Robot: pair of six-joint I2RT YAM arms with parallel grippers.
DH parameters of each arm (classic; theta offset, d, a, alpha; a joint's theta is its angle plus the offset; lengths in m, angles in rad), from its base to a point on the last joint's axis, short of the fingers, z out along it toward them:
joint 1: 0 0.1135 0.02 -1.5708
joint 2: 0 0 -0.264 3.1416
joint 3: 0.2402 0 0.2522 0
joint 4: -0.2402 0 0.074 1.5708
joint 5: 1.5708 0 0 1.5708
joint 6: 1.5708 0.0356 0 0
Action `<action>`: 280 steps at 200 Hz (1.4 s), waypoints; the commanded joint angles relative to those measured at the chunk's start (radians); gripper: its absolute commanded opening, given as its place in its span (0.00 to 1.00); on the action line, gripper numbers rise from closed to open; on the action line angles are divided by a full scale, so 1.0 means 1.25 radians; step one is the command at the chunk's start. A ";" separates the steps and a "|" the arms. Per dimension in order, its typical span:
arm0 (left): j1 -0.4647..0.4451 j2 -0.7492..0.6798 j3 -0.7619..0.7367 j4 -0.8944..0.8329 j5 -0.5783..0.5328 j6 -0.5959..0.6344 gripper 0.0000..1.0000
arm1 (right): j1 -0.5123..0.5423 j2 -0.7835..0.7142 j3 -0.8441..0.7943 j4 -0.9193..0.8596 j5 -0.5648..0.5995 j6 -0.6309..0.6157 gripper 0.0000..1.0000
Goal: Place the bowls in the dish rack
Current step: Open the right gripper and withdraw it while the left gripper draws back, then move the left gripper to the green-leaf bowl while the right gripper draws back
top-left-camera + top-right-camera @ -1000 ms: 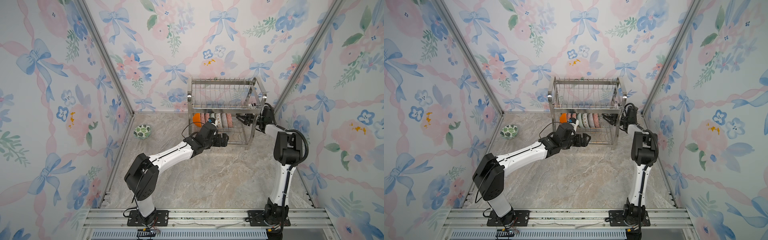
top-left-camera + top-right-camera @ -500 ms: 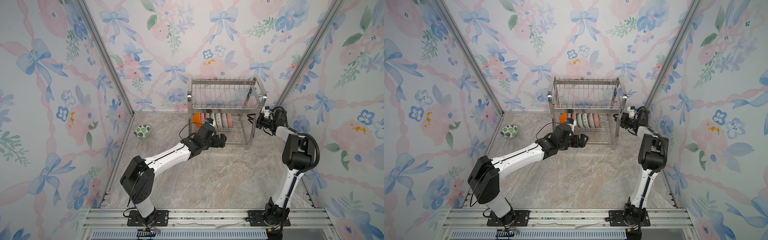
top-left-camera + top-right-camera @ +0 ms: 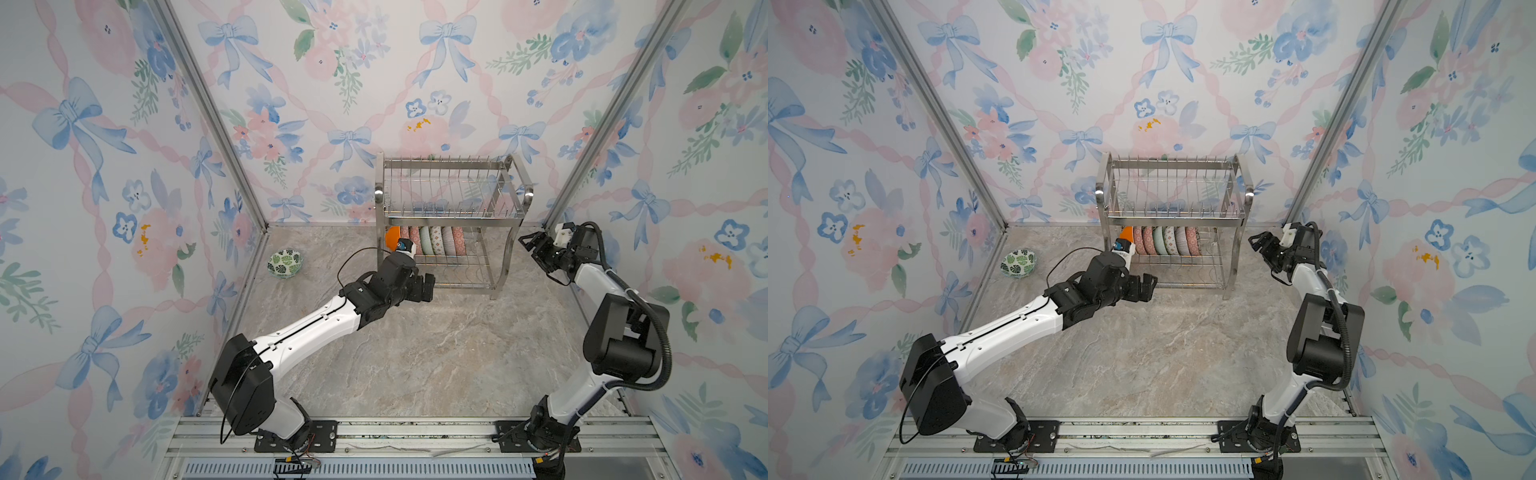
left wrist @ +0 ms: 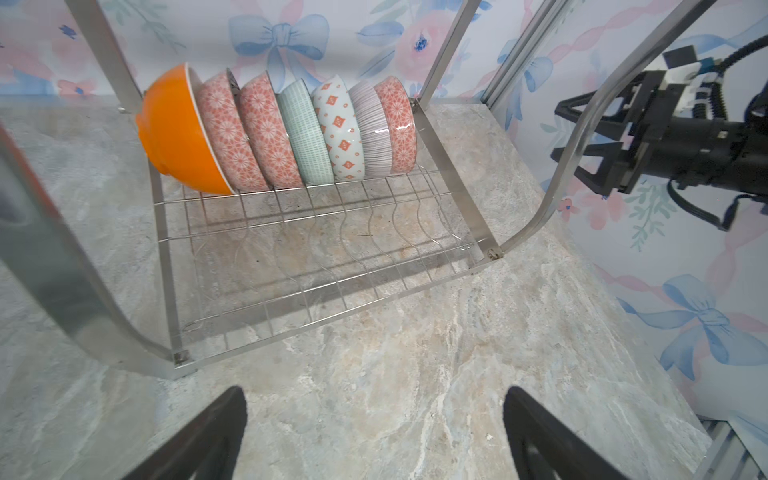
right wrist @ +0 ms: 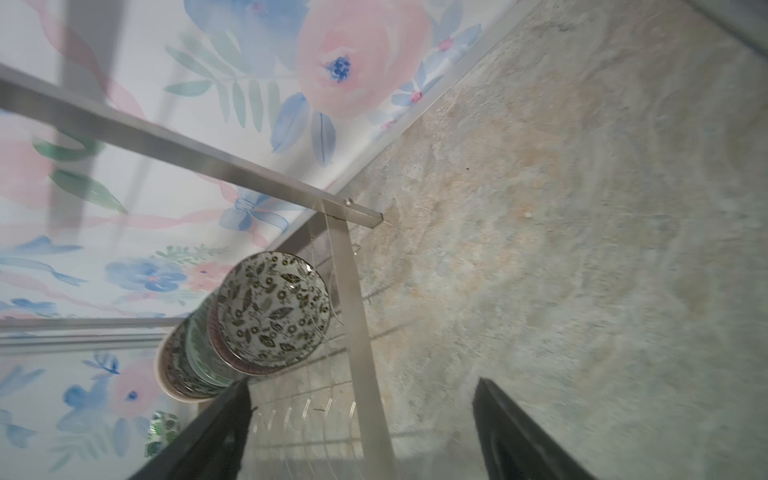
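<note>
The steel dish rack (image 3: 446, 217) (image 3: 1173, 217) stands against the back wall. Several bowls (image 3: 428, 241) (image 3: 1165, 241) stand on edge in a row on its lower tier, with an orange bowl (image 4: 174, 133) at one end and a dark-leaf bowl (image 5: 274, 307) at the other. One green-leaf bowl (image 3: 285, 262) (image 3: 1018, 262) sits on the floor at the left wall. My left gripper (image 3: 426, 286) (image 4: 374, 399) hovers open and empty in front of the rack. My right gripper (image 3: 530, 245) (image 5: 361, 382) is open and empty just right of the rack.
The upper tier of the rack holds no bowls. Floral walls with metal corner posts (image 3: 208, 112) close in the marble floor on three sides. The right gripper (image 4: 569, 137) shows beyond the rack's curved side leg (image 4: 552, 191).
My right gripper has drawn back out of the rack's right side and its jaws have opened wide. The left gripper has backed slightly away from the rack.
</note>
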 commanded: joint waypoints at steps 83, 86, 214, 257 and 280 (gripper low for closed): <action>0.249 -0.223 -0.147 -0.138 0.012 -0.010 0.98 | 0.099 -0.438 -0.192 -0.232 0.296 -0.154 0.96; 0.265 -0.230 -0.153 -0.138 0.019 -0.012 0.98 | 0.108 -0.446 -0.195 -0.236 0.300 -0.156 0.96; 0.832 -0.179 -0.242 -0.036 0.274 -0.111 0.98 | 0.850 -0.433 -0.220 -0.075 0.625 -0.263 0.96; 0.942 -0.100 -0.267 0.029 0.334 -0.116 0.98 | 0.969 -0.247 -0.089 -0.052 0.610 -0.299 0.96; 0.975 -0.054 -0.262 0.042 0.351 -0.110 0.98 | 1.000 -0.161 -0.013 -0.044 0.589 -0.313 0.97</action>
